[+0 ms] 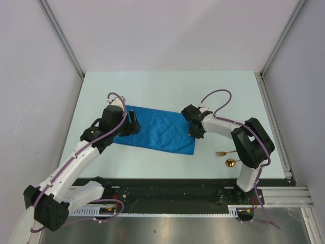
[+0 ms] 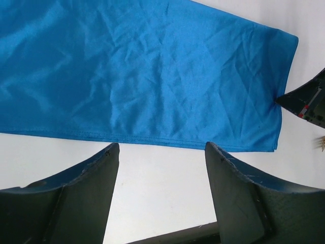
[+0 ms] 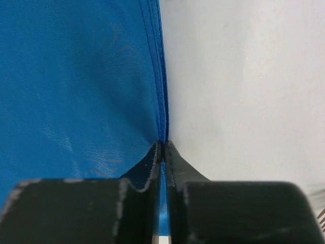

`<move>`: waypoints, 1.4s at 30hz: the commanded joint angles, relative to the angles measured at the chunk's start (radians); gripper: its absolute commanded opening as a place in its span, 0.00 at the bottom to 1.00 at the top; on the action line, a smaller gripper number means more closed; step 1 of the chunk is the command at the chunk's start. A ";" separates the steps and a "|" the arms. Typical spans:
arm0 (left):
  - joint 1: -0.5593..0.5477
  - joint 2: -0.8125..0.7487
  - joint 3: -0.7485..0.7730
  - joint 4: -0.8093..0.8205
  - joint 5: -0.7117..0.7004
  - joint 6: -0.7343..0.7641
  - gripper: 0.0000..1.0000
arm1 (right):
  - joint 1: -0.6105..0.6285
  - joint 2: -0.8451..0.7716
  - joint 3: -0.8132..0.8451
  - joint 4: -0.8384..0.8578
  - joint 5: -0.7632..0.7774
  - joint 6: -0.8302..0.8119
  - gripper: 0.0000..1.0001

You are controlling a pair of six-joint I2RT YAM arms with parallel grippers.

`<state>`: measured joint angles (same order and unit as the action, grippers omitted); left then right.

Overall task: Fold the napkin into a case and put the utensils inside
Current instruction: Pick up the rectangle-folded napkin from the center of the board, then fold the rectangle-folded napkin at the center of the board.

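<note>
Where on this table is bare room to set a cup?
Bare: the table strip between napkin and back wall, and the near strip between napkin and base rail. Crowded: beside the right arm, where fork and spoon lie.

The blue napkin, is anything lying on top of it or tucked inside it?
Nothing lies on top of the napkin; the fork and spoon rest on the table to its right. The right gripper pinches its edge. What is between its folded layers cannot be seen.

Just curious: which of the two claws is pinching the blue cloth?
The right gripper, shut on the napkin at its edge; the left gripper is open, holding nothing.
</note>
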<state>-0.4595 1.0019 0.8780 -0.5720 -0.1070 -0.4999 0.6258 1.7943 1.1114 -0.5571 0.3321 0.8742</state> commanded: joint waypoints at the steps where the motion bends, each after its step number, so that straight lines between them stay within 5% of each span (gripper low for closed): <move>1: 0.005 -0.042 0.065 -0.006 -0.029 0.050 0.73 | 0.021 0.068 0.007 -0.075 0.053 0.032 0.01; 7: 0.008 -0.059 0.058 -0.022 -0.039 0.067 0.75 | 0.008 0.027 -0.021 0.000 0.091 -0.108 0.00; 15: 0.064 -0.052 0.049 -0.034 0.041 0.061 0.75 | -0.145 -0.332 -0.250 0.192 -0.040 -0.382 0.00; 25: 0.078 0.064 -0.008 0.073 0.210 -0.028 0.75 | -0.301 -0.539 -0.318 0.132 -0.175 -0.537 0.00; 31: 0.101 0.145 -0.004 0.116 0.265 -0.045 0.75 | -0.216 -0.500 -0.243 0.158 -0.209 -0.503 0.00; 42: 0.171 0.118 -0.027 0.104 0.280 -0.019 0.75 | 0.049 -0.080 0.145 0.192 -0.205 -0.469 0.00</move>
<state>-0.3195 1.1572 0.8692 -0.4873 0.1497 -0.5236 0.6254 1.5787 1.1099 -0.3992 0.1322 0.3996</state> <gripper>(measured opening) 0.748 0.010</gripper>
